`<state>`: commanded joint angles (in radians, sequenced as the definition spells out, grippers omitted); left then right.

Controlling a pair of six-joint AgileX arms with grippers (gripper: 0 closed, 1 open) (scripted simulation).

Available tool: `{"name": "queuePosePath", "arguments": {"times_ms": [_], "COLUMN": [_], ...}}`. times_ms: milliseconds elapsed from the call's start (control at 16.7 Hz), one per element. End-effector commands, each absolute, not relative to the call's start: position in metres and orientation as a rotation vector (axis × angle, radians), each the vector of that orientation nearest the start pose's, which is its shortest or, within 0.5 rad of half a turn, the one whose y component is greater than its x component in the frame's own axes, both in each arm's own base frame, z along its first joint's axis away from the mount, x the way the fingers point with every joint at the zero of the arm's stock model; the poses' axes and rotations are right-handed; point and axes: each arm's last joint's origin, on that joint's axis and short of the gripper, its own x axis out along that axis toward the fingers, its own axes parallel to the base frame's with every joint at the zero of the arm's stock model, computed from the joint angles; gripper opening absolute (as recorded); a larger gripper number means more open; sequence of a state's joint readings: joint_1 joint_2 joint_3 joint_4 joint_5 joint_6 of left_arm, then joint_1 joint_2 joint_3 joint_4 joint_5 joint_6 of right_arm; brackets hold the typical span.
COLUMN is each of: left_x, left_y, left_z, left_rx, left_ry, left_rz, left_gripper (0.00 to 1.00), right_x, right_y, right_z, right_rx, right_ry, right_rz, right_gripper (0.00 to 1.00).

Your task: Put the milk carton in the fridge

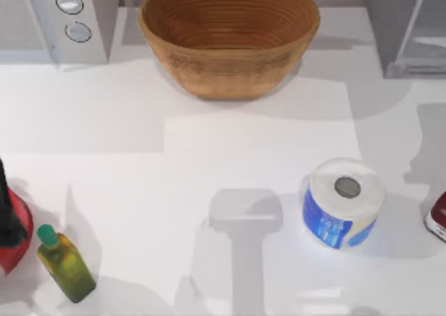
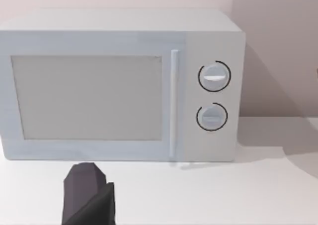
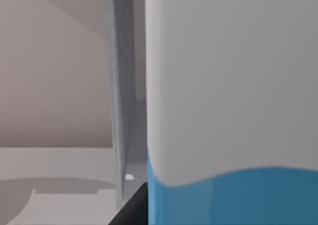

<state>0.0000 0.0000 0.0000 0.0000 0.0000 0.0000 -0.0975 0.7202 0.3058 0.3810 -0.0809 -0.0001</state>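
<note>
Milk carton (image 3: pixel 231 106): white upper body over a sky-blue band, pressed close against the right wrist camera, directly in front of the right hand. A dark finger (image 3: pixel 130 208) shows at its lower edge, so the right hand is probably pinching the carton, though the grip itself is hidden.

Fridge (image 1: pixel 404 30): grey cabinet with pale glassy panel, far right corner of the counter (image 1: pixel 230 155); its grey edge (image 3: pixel 121 96) stands just beyond the carton.

Left hand (image 2: pixel 89 197): dark fingertip facing the microwave (image 2: pixel 119 86); whether spread or pressed together, cannot tell.

Counter, other items: wicker basket (image 1: pixel 228 35) at the far middle; paper roll (image 1: pixel 343 201) at near right; green bottle (image 1: pixel 65 264) at near left.
</note>
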Motion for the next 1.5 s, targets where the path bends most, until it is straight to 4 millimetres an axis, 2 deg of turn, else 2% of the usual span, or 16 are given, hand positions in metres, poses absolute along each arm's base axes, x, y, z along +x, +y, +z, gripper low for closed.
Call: {"name": "queuePosePath", "arguments": {"times_ms": [180,360,600,780,960,1080,1500], "left_x": [0.106,0.106,0.106,0.106,0.106,0.106,0.106], "left_y": [-0.001,-0.001,-0.001,-0.001,-0.001,-0.001,-0.001], "left_z": [0.160,0.160,0.160,0.160,0.160,0.160,0.160], "left_rx": [0.000,0.000,0.000,0.000,0.000,0.000,0.000], "left_ry": [0.000,0.000,0.000,0.000,0.000,0.000,0.000], "left_rz": [0.000,0.000,0.000,0.000,0.000,0.000,0.000], "left_gripper": [1.00,1.00,1.00,1.00,1.00,1.00,1.00], "right_x": [0.222,0.276,0.341,0.376,0.396,0.403,0.405], "right_y": [-0.026,-0.043,-0.068,-0.085,-0.098,-0.103,-0.102], "right_z": [0.237,0.231,0.197,0.160,0.128,0.115,0.113], "right_rx": [-0.001,0.003,0.007,0.007,0.005,0.004,0.003], "right_ry": [0.034,0.029,0.020,0.013,0.006,0.002,-0.005], "right_rz": [-0.012,-0.010,-0.007,-0.003,-0.001,-0.001,0.006], "right_gripper": [0.00,0.00,0.00,0.00,0.00,0.00,0.00]}}
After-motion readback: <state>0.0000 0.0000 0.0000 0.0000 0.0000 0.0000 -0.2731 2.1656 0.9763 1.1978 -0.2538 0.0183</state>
